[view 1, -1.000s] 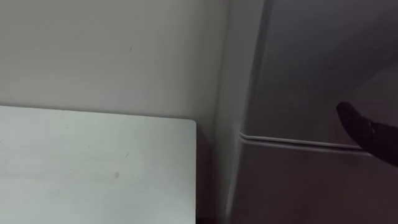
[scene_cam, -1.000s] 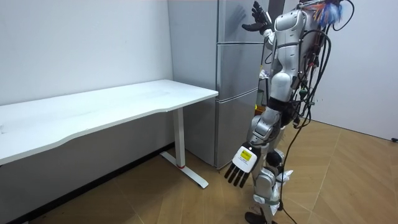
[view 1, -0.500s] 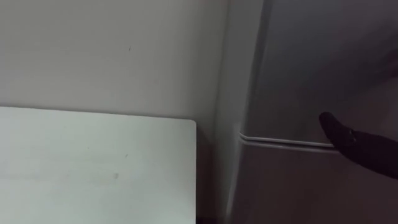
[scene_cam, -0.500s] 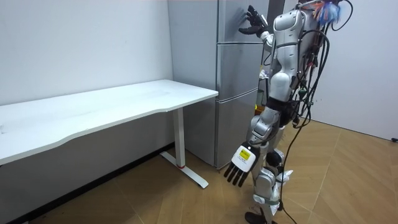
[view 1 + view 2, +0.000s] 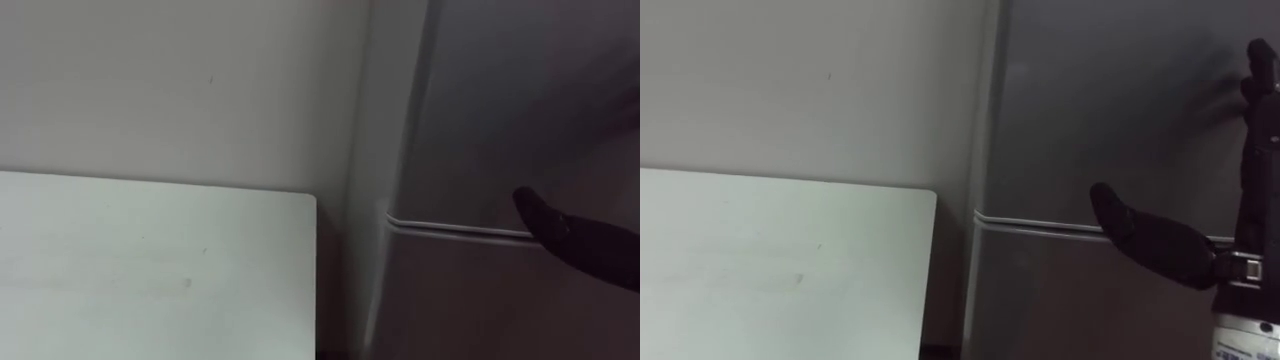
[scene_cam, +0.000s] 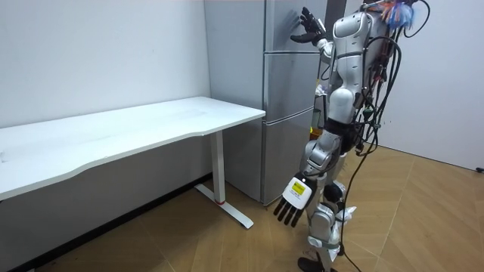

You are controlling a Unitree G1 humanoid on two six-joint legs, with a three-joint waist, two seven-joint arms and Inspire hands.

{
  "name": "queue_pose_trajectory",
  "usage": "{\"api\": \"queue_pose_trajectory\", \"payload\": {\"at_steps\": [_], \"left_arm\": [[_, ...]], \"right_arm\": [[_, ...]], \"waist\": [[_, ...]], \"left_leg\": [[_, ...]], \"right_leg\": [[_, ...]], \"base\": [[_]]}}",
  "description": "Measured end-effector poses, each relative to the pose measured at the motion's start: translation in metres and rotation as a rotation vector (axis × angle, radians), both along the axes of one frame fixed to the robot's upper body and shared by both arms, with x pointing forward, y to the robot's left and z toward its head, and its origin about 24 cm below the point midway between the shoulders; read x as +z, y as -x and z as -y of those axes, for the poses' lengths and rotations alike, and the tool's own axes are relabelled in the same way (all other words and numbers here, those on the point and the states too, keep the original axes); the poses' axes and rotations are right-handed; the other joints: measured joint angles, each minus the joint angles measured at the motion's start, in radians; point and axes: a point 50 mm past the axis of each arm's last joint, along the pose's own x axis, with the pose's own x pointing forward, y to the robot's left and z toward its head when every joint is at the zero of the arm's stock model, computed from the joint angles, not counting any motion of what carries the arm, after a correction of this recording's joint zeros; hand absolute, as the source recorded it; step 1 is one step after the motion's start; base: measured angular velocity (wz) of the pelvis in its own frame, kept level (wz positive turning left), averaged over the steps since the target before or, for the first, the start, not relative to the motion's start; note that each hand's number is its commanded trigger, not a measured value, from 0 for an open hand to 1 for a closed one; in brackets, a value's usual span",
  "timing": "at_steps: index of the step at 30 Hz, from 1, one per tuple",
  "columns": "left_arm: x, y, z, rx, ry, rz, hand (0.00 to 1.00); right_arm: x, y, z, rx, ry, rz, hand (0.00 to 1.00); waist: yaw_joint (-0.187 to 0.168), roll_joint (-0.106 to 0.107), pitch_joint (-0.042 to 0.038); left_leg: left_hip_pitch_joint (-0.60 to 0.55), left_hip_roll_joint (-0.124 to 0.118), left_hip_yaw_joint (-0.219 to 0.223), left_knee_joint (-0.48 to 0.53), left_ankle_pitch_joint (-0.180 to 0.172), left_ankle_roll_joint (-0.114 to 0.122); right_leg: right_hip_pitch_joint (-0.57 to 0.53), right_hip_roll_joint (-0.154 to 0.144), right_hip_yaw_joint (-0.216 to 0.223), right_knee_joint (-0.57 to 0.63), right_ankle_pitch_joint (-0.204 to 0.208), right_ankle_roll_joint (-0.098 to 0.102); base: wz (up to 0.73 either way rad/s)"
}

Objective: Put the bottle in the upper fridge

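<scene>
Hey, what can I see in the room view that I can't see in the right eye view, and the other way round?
Room view: the left hand hanging open low beside the robot's leg, the table down to its legs, and the wooden floor. Right eye view: a close look at the seam between the fridge doors, with the thumb of the right hand in front of it. Both: the grey fridge, the white table beside it, and the right hand raised, open, at the upper door.

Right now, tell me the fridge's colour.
The fridge is silver-grey, clearest in the room view.
</scene>
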Motion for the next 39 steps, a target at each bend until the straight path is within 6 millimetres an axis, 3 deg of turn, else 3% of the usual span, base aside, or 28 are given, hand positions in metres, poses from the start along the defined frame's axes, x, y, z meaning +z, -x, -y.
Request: {"api": "queue_pose_trajectory", "payload": {"at_steps": [4, 14, 20, 25, 28, 29, 31, 34, 36, 39], "left_arm": [[0.000, 0.000, -0.001, 0.000, -0.002, 0.002, 0.00], [0.003, -0.002, -0.003, 0.008, -0.010, 0.030, 0.00], [0.004, -0.004, -0.004, 0.012, -0.018, 0.044, 0.00], [0.004, -0.009, -0.005, 0.019, -0.025, 0.055, 0.00], [0.004, -0.009, -0.004, 0.028, -0.038, 0.048, 0.00], [0.004, -0.008, -0.004, 0.029, -0.040, 0.044, 0.00], [0.005, -0.007, -0.004, 0.034, -0.042, 0.045, 0.00], [0.006, -0.003, -0.003, 0.039, -0.042, 0.038, 0.00], [0.007, -0.008, -0.005, 0.052, -0.043, 0.063, 0.00], [0.007, -0.011, -0.004, 0.069, -0.037, 0.073, 0.00]], "right_arm": [[0.000, 0.002, 0.017, -0.053, -0.064, 0.006, 0.00], [-0.005, 0.009, 0.054, -0.195, -0.248, 0.041, 0.00], [-0.012, 0.017, 0.079, -0.333, -0.343, 0.067, 0.00], [-0.045, 0.020, 0.100, -0.395, -0.592, -0.017, 0.00], [-0.080, 0.025, 0.115, -0.442, -0.819, -0.121, 0.00], [-0.093, 0.029, 0.120, -0.464, -0.910, -0.150, 0.00], [-0.112, 0.042, 0.130, -0.522, -1.033, -0.179, 0.00], [-0.129, 0.055, 0.137, -0.586, -1.097, -0.209, 0.00], [-0.150, 0.068, 0.137, -0.660, -1.179, -0.250, 0.00], [-0.183, 0.081, 0.133, -0.762, -1.294, -0.337, 0.00]], "waist": [[-0.005, -0.001, -0.0006], [-0.055, 0.003, 0.0010], [-0.078, -0.002, -0.0029], [-0.087, 0.001, -0.0021], [-0.089, 0.000, -0.0048], [-0.093, 0.007, -0.0030], [-0.107, 0.015, -0.0077], [-0.111, 0.028, -0.0107], [-0.108, 0.037, -0.0107], [-0.105, 0.031, -0.0099]], "left_leg": [[0.001, -0.001, -0.004, 0.002, 0.000, 0.000], [0.001, -0.001, 0.004, 0.000, 0.000, 0.000], [-0.004, -0.001, 0.003, -0.001, 0.000, 0.000], [-0.002, -0.001, 0.005, -0.002, 0.000, 0.000], [-0.003, -0.001, 0.006, -0.004, 0.000, 0.000], [-0.005, -0.001, 0.006, -0.003, 0.000, 0.000], [-0.014, -0.003, -0.004, -0.002, -0.001, 0.001], [-0.016, -0.003, -0.011, 0.000, -0.001, 0.001], [-0.011, -0.002, -0.007, 0.000, 0.000, 0.000], [0.000, -0.002, -0.004, 0.002, 0.001, -0.001]], "right_leg": [[0.003, 0.001, 0.002, 0.000, 0.000, 0.000], [-0.004, 0.001, 0.005, -0.008, 0.000, 0.001], [-0.001, 0.002, -0.001, -0.010, 0.000, 0.001], [-0.002, 0.002, 0.005, -0.013, 0.000, 0.001], [0.000, 0.001, 0.007, -0.010, 0.000, 0.002], [-0.002, 0.001, 0.007, -0.010, 0.000, 0.002], [-0.005, 0.001, 0.004, -0.014, 0.000, 0.005], [-0.003, -0.001, -0.003, -0.015, 0.001, 0.005], [-0.002, 0.001, 0.003, -0.012, -0.001, 0.003], [-0.001, 0.000, 0.008, -0.009, -0.011, 0.003]], "base": [[0.03], [-0.01], [0.00], [0.00], [0.00], [0.04], [0.10], [0.05], [-0.02], [-0.01]]}}
